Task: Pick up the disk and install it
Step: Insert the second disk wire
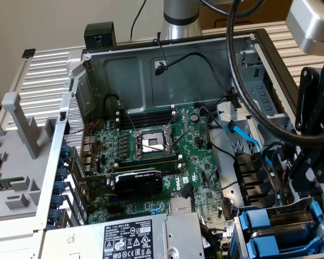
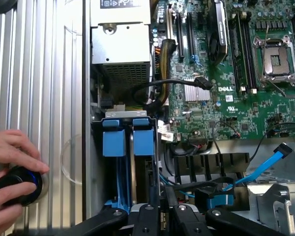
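The disk (image 2: 143, 140) is seen standing on edge in the drive cage (image 2: 96, 147) of the open computer case (image 1: 167, 70). It is framed in a bright blue plastic carrier, and a second blue carrier (image 2: 113, 142) is set just beside it, with a thin silver edge between them. The end effector (image 2: 157, 216) is placed close over the cage, in line with the disk; whether it is spread or pinching the carrier cannot be told. In the exterior view the motherboard (image 1: 167, 156), its processor socket (image 1: 153, 143) and the labelled power supply (image 1: 129, 237) are taken in. In the wrist view a person's hand (image 2: 12, 147) is shown on a black knob (image 2: 17, 183) lying on the ribbed table (image 2: 44, 73)
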You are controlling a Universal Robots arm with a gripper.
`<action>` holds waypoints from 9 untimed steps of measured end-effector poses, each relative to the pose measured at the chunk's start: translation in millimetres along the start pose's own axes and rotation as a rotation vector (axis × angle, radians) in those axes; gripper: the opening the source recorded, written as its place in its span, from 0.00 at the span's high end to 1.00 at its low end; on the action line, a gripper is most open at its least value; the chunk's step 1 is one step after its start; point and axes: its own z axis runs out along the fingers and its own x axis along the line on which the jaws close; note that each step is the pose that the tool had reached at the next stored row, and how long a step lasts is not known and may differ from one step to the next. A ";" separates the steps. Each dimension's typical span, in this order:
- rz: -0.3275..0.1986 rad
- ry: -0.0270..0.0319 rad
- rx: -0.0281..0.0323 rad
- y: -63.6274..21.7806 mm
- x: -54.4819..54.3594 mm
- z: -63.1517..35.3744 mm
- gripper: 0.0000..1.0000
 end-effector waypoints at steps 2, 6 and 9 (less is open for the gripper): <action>0.000 -0.0006 -0.0001 -0.1 0.4 0.2 0.84; 0.000 -0.0023 -0.0002 -0.1 1.1 0.1 0.84; 0.000 -0.0023 -0.0002 -0.1 1.1 0.1 0.84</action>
